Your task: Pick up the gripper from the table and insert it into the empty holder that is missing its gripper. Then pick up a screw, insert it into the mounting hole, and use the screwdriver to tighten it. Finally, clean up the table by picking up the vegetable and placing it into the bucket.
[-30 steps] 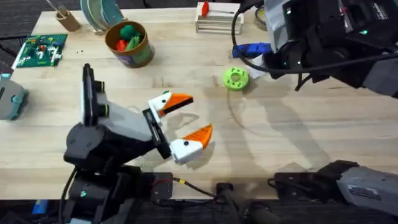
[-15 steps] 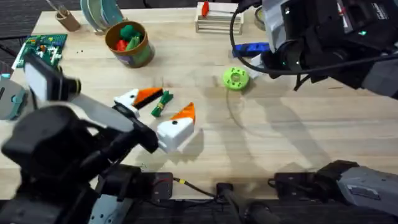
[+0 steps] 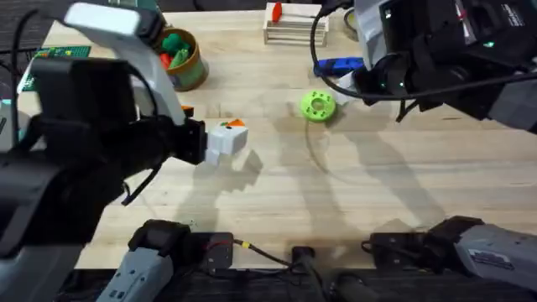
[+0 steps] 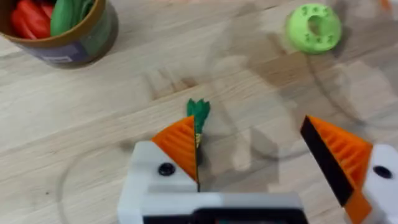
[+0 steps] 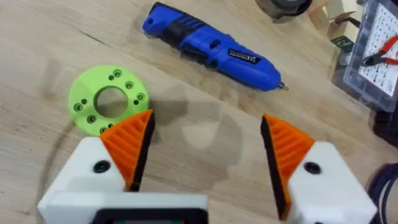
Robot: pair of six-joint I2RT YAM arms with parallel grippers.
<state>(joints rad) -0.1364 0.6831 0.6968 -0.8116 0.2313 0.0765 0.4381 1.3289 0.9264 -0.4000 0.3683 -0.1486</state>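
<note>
The vegetable (image 4: 199, 113), dark green and leafy, lies on the wood right at the tip of one orange pad (image 4: 180, 146) of my left gripper (image 4: 258, 155), which is open; its stem is hidden behind that pad. The bucket (image 4: 68, 40), olive-gold, stands farther off with red and green pieces inside, also at the back left in the overhead view (image 3: 186, 65). The blue screwdriver (image 5: 214, 46) lies on the table beyond my open right gripper (image 5: 205, 149), which holds nothing. The loose gripper, the holder and the screw are out of view.
A bright green round disc (image 3: 317, 106) sits mid-table, close to one right finger (image 5: 127, 146). A white slatted rack (image 3: 294, 27) stands at the back edge. A clear parts box (image 5: 373, 59) lies beside the screwdriver's tip. A green circuit board (image 3: 54, 59) is at the far left.
My left arm has risen and swung back and left, carrying its open gripper from the front middle toward the bucket. The right arm has not moved.
</note>
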